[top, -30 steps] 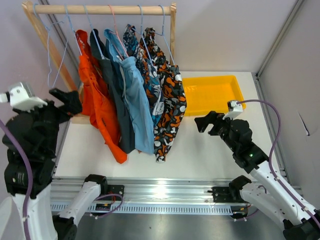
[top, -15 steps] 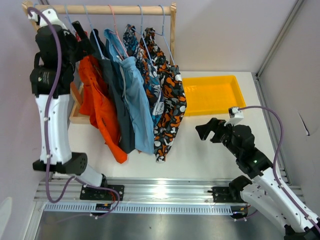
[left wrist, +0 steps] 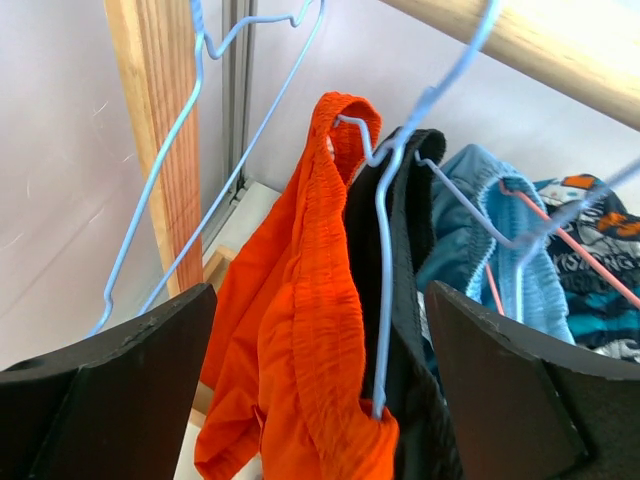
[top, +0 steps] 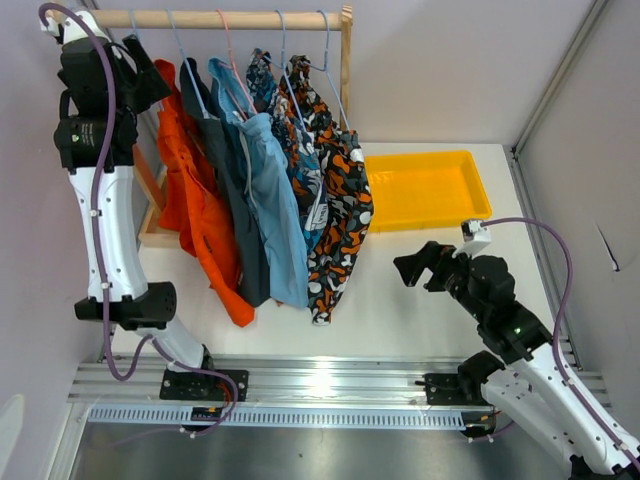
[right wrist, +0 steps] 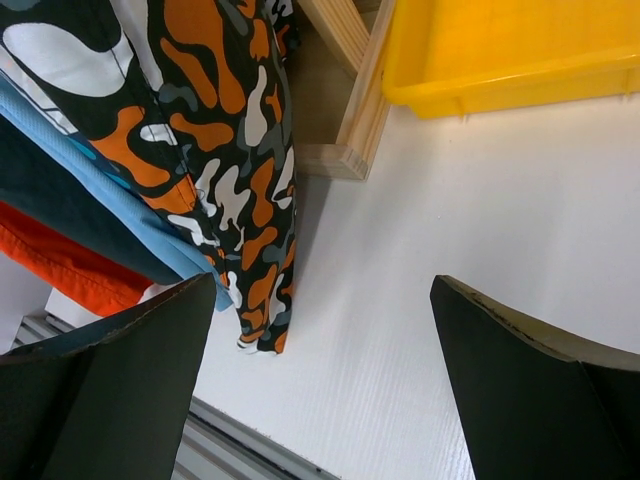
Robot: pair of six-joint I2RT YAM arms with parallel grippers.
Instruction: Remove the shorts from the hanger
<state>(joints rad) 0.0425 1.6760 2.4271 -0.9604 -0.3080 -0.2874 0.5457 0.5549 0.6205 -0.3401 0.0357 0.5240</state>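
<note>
Five shorts hang on wire hangers from a wooden rod (top: 210, 18): plain orange (top: 195, 215), dark grey (top: 235, 200), light blue (top: 275, 200), blue-and-orange print (top: 290, 120) and blotch print (top: 340, 200). My left gripper (top: 140, 75) is open, high at the rack's left end. In the left wrist view the orange shorts (left wrist: 300, 330) and their blue hanger wire (left wrist: 385, 250) lie between its open jaws (left wrist: 318, 300), with the dark grey pair (left wrist: 410, 260) just beyond. My right gripper (top: 420, 265) is open and empty over the table, right of the blotch pair (right wrist: 225, 150).
A yellow tray (top: 425, 190) sits at the back right, also in the right wrist view (right wrist: 500, 50). An empty blue hanger (top: 100, 100) hangs left of the orange shorts. The rack's wooden post (left wrist: 160, 130) and base (right wrist: 345, 120) stand close by.
My left arm has moved level, already high, from the front left to the left end of the rack, beside the orange shorts. My right gripper has drifted slightly back toward me.
</note>
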